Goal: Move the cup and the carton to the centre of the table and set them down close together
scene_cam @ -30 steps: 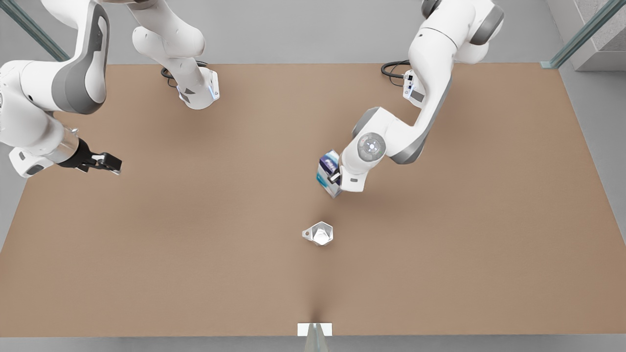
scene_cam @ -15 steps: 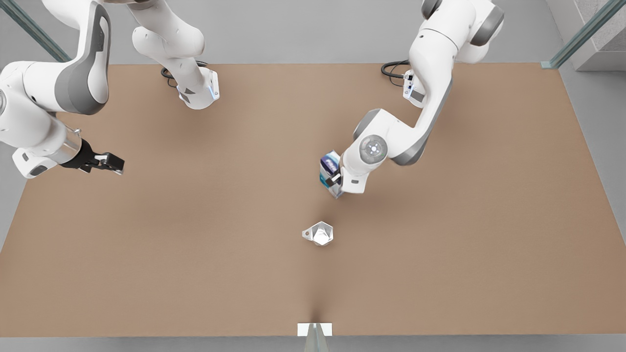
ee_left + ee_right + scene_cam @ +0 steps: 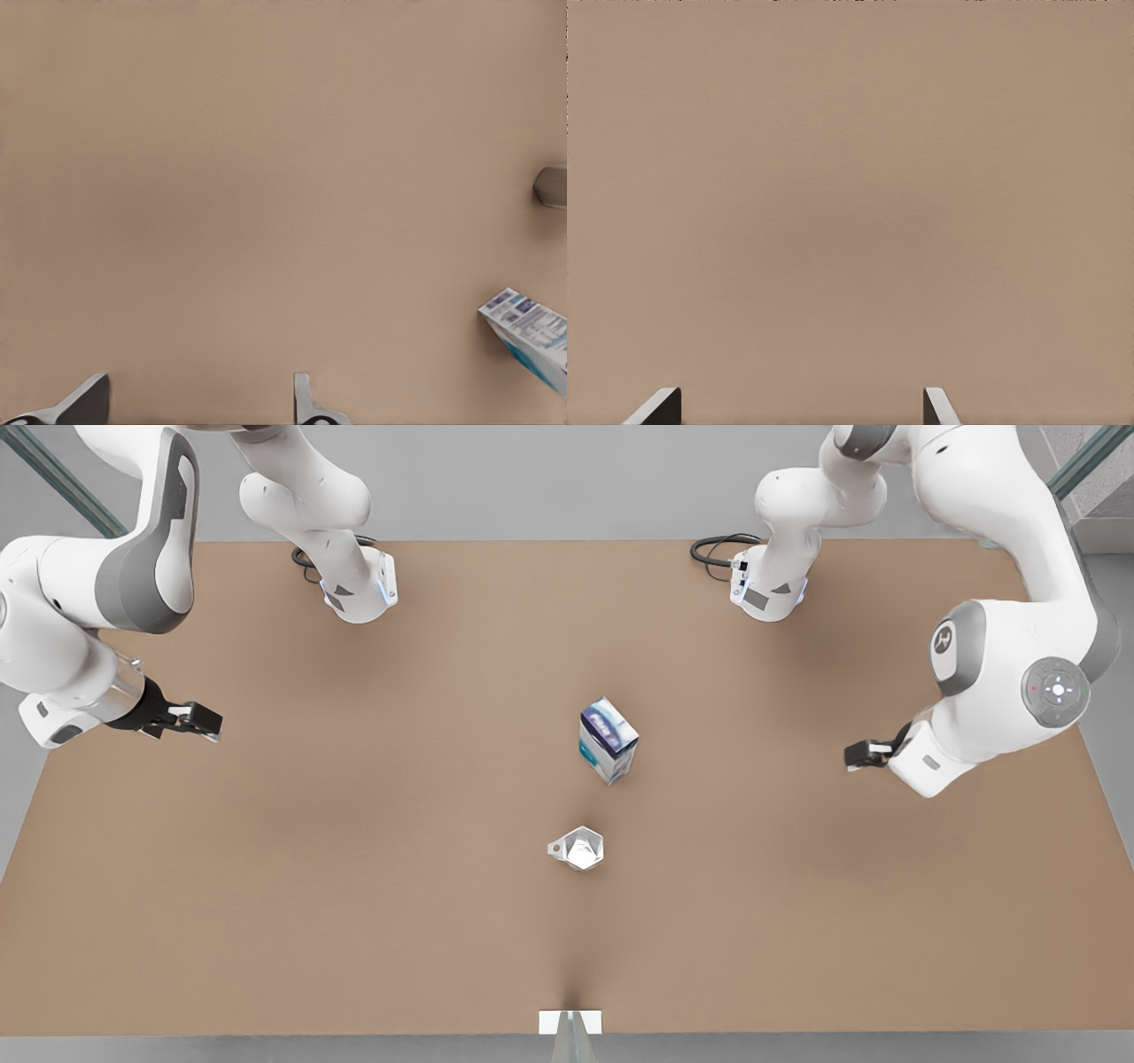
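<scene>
The carton (image 3: 609,740), white with blue and teal panels, stands upright near the middle of the table (image 3: 354,886). The silvery faceted cup (image 3: 578,848) stands a short way in front of it, apart, its handle toward the front view's left. My left gripper (image 3: 857,755) hangs open at the front view's right, far from both. In the left wrist view the carton (image 3: 532,341) and a sliver of the cup (image 3: 554,186) sit at the frame's edge, and the left gripper (image 3: 195,414) holds nothing. My right gripper (image 3: 205,724) waits open at the front view's left, and the right gripper (image 3: 797,409) is over bare tabletop.
Both arm bases (image 3: 359,593) (image 3: 766,593) stand at the table's far edge, each with a black cable beside it. A small white bracket (image 3: 570,1021) sits at the middle of the near edge. Grey floor surrounds the table.
My left gripper let go of the carton and swung far toward the front view's right. The carton stays standing where it was. The cup and the right arm have hardly moved.
</scene>
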You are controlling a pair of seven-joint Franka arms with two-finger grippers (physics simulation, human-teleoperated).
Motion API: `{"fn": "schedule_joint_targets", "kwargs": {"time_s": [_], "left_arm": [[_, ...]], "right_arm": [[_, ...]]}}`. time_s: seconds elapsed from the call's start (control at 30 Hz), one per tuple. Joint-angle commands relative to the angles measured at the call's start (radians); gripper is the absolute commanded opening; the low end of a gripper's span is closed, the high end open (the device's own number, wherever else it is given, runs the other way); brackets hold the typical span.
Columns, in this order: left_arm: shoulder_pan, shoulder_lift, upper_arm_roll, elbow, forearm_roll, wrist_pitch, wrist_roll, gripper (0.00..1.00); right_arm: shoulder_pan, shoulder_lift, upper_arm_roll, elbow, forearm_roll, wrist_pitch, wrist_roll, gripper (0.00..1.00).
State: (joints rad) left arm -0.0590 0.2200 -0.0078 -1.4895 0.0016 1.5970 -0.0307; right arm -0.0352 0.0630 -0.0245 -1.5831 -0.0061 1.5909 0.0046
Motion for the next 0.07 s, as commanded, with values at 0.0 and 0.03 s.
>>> {"fn": "schedule_joint_targets", "kwargs": {"time_s": [0.0,0.03], "left_arm": [[0.004,-0.001,0.0,0.0,0.035,0.0,0.0,1.0],[0.004,-0.001,0.0,0.002,0.035,0.0,0.0,1.0]], "right_arm": [[0.0,0.0,0.0,0.0,0.0,0.001,0.0,1.0],[0.0,0.0,0.0,0.0,0.0,0.0,0.0,1.0]]}}
